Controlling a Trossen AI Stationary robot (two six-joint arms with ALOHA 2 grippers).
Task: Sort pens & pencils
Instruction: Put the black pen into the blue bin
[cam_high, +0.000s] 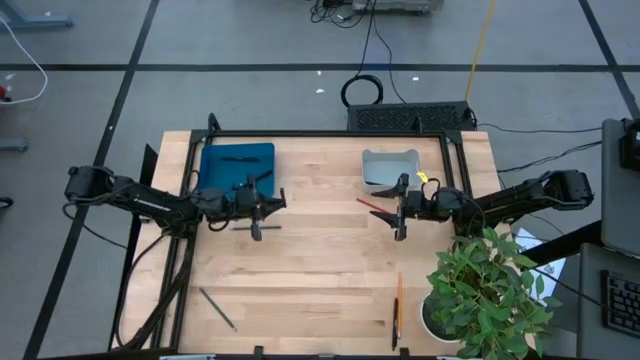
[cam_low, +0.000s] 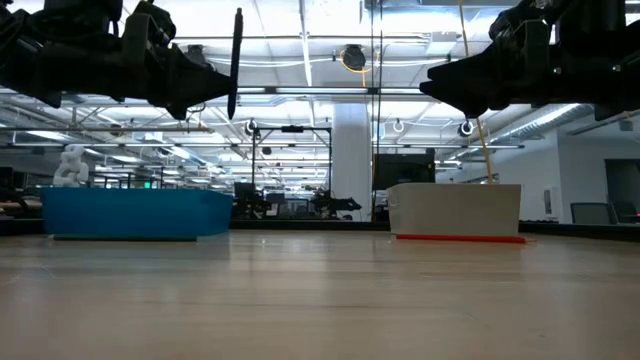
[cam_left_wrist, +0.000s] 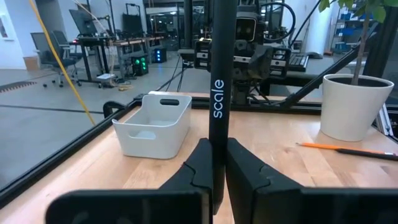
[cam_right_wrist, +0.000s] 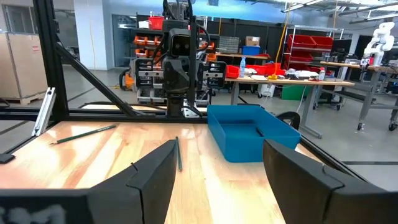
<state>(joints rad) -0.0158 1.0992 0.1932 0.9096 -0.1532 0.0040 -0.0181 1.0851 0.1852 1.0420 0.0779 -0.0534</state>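
The left hand (cam_high: 262, 205) hangs above the bench (cam_high: 320, 290) just in front of the blue tray (cam_high: 237, 163), its fingers clamped on a black pen (cam_low: 236, 62). The right hand (cam_high: 401, 210), fingers spread and empty, hovers in front of the white bin (cam_high: 390, 166), over a red pencil (cam_high: 372, 205) lying there. An orange pencil (cam_high: 398, 302) and a dark pencil (cam_high: 217, 308) lie near the bench's front edge.

Bright even overhead light, soft faint shadows (ceiling lamps glare in low view), near fingers blurred

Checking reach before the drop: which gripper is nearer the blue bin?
Left. The left gripper, shut on a black pen, hovers at the blue bin's near right corner; the right gripper, open, is far off, by the white bin.
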